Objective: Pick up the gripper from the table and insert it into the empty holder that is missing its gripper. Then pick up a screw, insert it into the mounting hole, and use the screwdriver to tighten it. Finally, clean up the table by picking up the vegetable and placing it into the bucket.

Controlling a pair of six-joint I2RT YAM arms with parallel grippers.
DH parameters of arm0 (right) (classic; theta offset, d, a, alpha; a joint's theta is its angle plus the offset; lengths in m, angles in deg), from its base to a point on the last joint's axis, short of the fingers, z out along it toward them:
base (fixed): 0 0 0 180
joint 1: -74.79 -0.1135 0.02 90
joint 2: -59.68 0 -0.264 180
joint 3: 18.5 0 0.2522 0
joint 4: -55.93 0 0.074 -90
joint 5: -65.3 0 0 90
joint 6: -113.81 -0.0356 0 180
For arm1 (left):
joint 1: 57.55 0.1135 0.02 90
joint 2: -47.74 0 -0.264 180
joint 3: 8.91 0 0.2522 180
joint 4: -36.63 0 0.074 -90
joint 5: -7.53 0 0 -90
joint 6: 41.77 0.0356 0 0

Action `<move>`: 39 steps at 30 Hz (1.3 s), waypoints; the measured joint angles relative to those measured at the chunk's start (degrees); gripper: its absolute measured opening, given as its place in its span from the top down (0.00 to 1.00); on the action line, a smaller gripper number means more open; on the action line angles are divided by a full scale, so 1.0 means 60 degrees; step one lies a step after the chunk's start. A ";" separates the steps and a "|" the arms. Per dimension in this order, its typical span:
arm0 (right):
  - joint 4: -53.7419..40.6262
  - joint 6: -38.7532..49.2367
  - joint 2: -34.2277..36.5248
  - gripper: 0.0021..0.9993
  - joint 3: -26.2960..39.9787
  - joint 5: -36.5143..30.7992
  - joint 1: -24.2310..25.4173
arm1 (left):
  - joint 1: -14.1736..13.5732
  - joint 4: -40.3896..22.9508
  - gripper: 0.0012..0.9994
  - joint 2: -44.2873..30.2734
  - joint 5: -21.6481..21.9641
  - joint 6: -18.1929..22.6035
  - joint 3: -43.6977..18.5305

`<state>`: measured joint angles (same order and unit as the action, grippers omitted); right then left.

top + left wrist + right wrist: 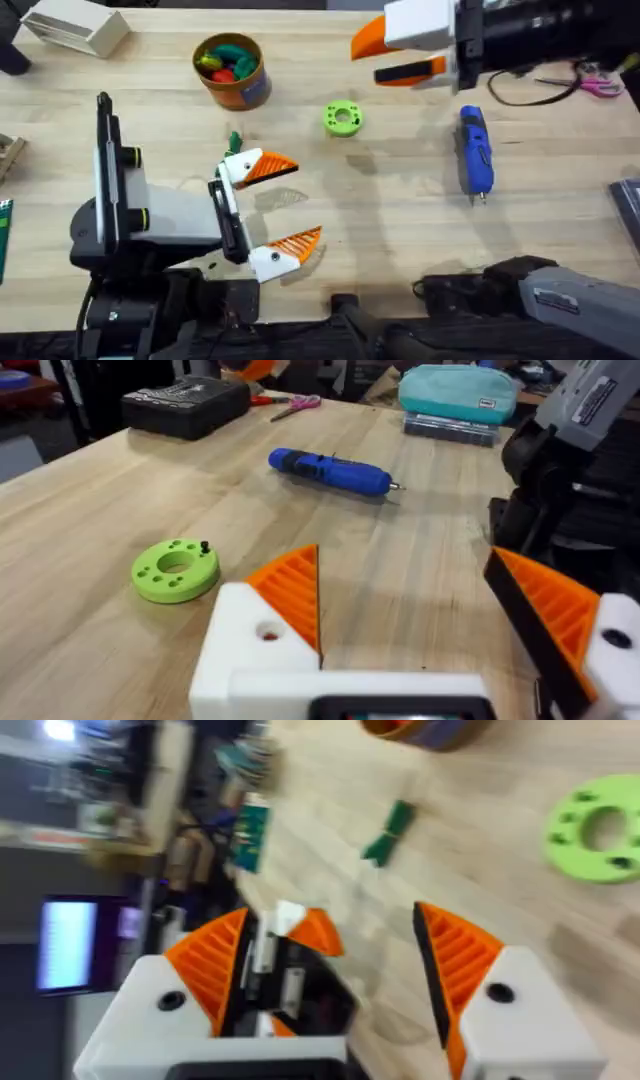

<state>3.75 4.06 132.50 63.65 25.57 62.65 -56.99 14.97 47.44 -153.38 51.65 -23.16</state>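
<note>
Pale wood tabletop lies under both my arms, and no loose orange finger lies on it. The gripper (pixel 293 592) already sits in the holder (pixel 240 660) on my left arm. Its ribbed wedge is seated upright against the white bracket. The mounting hole below it looks reddish and unfilled, while the hole on the opposite bracket shows a dark head. So I judge the screw step is still to come, though I cannot be certain of the hole.

A small dark screw (pixel 205 546) stands on the green ring (pixel 343 118), just ahead of my left gripper (pixel 305 200). My left jaws are spread wide, holding nothing and touching nothing.

The screwdriver (pixel 474 150) lies flat on the table, well apart from both grippers and untouched. My right gripper (pixel 366 62) hangs high over the far side of the table. Its jaws are parted and empty too.

The next move, as I read it, calls for a fine pinch. My right gripper must descend to the ring, close on that tiny screw without tipping it, then carry it to the hole.

The vegetable (pixel 234 140) lies on the wood near the bucket (pixel 232 68), not yet inside. Clean-up is still to do.
</note>
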 joint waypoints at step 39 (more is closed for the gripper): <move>-0.4332 0.4196 0.4369 0.13 0.4238 -0.9021 -0.2537 | 0.0000 0.0000 0.01 0.0000 0.0000 0.0000 0.0000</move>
<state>-22.24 29.24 158.71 89.08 -28.56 47.42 -56.99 14.97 47.44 -153.38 51.65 -23.16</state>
